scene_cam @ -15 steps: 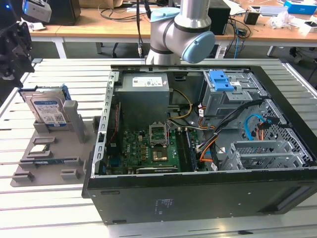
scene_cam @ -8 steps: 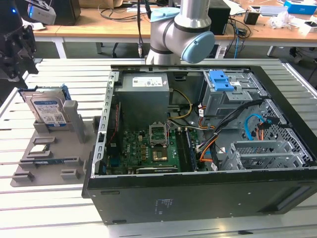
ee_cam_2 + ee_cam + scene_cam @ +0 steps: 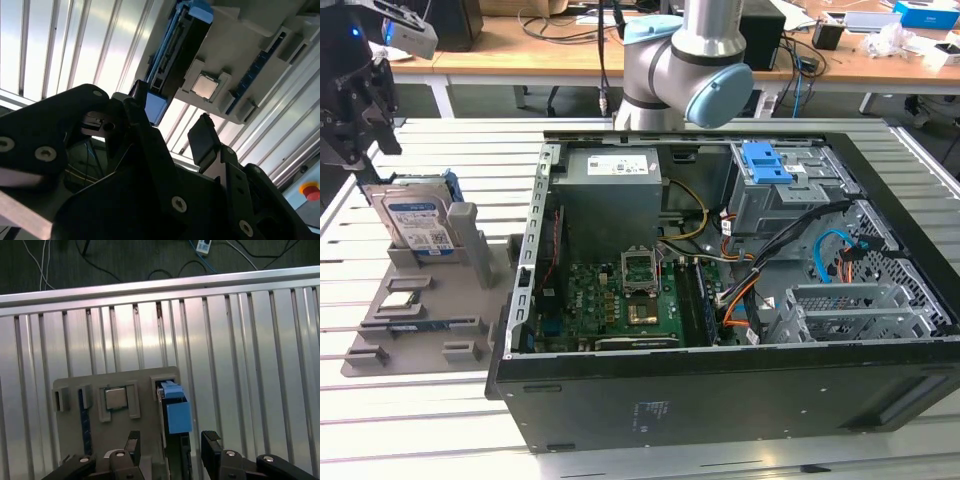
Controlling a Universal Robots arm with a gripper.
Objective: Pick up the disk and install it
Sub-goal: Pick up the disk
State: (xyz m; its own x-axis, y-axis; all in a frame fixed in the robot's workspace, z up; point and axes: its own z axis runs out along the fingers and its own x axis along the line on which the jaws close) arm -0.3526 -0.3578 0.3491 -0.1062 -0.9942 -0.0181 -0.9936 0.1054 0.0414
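Blue-framed rectangular silver metal disk [image 3: 177,415] stands on edge, centred beneath the spread fingers [image 3: 210,442] of the black gripper [image 3: 171,439]. Open room flanks both edges.

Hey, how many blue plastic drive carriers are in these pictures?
2. One frames the disk, standing in the gray holder at the exterior view's left. The other, a bare blue bracket, sits atop the drive cage inside the computer case. Others could be hidden.

i record an open computer case [image 3: 720,390] on the slatted table [image 3: 420,420] — motherboard [image 3: 585,300], grey power supply [image 3: 612,195] and bare blue bracket [image 3: 766,163] inside. just beside it, a grey fixture [image 3: 450,290] — small square chip [image 3: 116,398] seated in a recess.
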